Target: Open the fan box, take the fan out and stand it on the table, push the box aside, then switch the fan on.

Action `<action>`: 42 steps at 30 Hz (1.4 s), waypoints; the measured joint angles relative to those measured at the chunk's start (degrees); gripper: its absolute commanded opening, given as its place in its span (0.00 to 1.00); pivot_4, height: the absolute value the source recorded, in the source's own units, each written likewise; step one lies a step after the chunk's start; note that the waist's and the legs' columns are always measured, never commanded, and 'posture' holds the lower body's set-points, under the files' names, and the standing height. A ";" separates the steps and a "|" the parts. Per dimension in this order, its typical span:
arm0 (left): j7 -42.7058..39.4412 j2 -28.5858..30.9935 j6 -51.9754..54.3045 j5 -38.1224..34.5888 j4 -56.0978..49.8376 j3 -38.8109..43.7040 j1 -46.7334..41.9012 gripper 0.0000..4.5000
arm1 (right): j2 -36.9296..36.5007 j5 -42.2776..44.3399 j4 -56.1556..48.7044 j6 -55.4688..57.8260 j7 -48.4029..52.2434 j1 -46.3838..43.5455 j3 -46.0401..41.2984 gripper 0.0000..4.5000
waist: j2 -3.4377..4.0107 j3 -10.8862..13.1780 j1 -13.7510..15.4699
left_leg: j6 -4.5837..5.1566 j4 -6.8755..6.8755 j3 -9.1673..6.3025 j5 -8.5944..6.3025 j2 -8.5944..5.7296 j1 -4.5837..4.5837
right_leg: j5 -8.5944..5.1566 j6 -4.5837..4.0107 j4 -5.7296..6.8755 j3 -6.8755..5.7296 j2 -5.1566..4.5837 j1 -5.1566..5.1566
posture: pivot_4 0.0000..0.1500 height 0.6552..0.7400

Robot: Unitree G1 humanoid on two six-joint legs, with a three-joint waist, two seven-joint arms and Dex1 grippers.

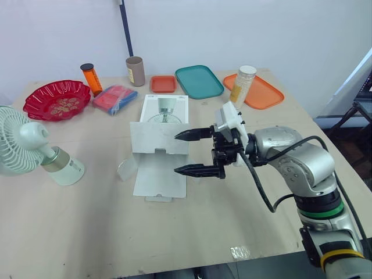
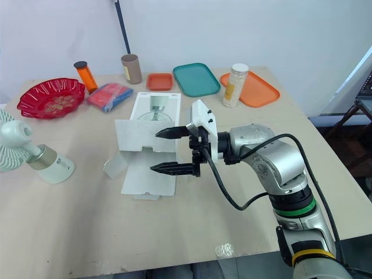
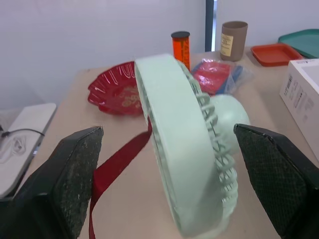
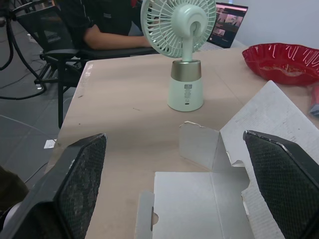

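On the table (image 1: pixel 244 215), left side: fan (image 1: pixel 35 148) upright, open fan box (image 1: pixel 160 148) mid-table.
My right gripper (image 1: pixel 176 153) is spread wide over the box flaps, holding nothing. Left wrist view puts my left gripper (image 3: pixel 172 169) wide apart either side of the fan head, no grip. Right wrist view adds a seated person (image 4: pixel 104 25) and laptop (image 4: pixel 227 22) behind the fan. Print on box side and fan base unreadable.

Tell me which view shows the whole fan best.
The right wrist view: the fan stands almost whole, only the grille's top cut off, upright on the table. Both eye views crop its grille at the edge; the left wrist view catches the grille close, side-on.
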 measured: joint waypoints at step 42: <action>1.79 12.11 2.03 -18.01 1.78 -0.90 -15.44 0.99 | -0.30 -2.00 1.01 -1.92 1.25 0.69 0.35 1.00 | -0.09 0.06 -0.06 | -0.05 -0.02 0.01 0.00 0.01 0.01 | -0.01 0.00 0.03 0.01 0.00 -0.03 | 1.00 1.00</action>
